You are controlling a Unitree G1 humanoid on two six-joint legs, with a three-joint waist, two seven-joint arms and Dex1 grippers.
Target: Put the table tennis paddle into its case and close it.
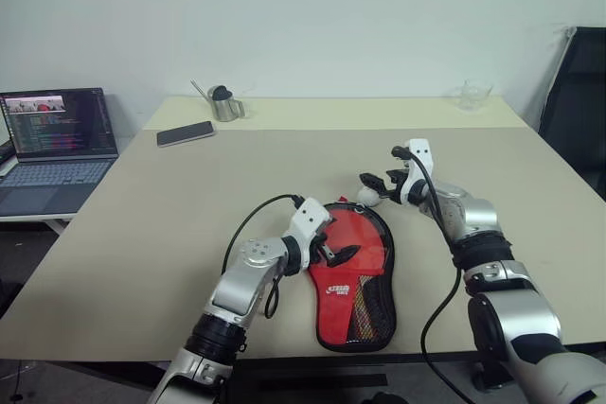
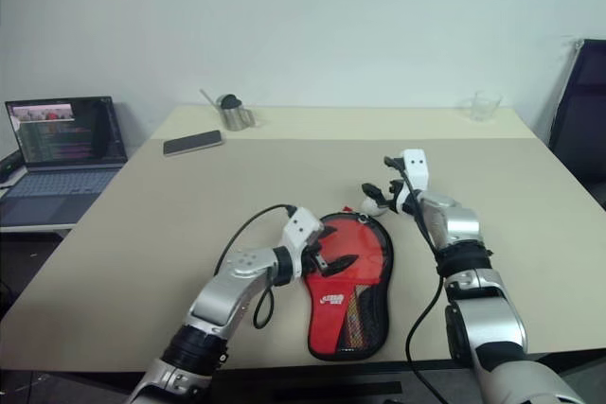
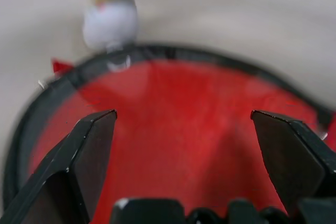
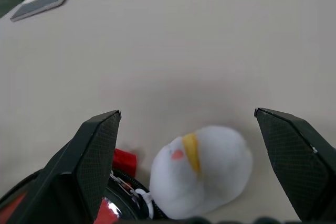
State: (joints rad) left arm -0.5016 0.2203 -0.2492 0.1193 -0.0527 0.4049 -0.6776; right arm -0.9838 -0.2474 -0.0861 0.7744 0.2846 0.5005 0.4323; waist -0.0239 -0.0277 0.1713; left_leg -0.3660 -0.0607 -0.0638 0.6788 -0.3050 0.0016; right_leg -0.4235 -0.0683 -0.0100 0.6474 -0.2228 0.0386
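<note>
Both grippers over the case, nothing grabbed yet

The case [image 1: 352, 276] lies at the table's [image 1: 142, 224] near edge, red panel up. I can't tell whether the paddle's inside, so I'd guess zipping is what's left. Left gripper [image 1: 333, 254] hangs spread wide over its round end, empty. Right gripper [image 1: 382, 184] gapes just past it, around a white fluffy charm [image 4: 202, 169] by the zipper. Farther back: phone [image 1: 186, 132], metal cup [image 1: 225, 104], glass [image 1: 472, 95], laptop [image 1: 57, 144].
</note>
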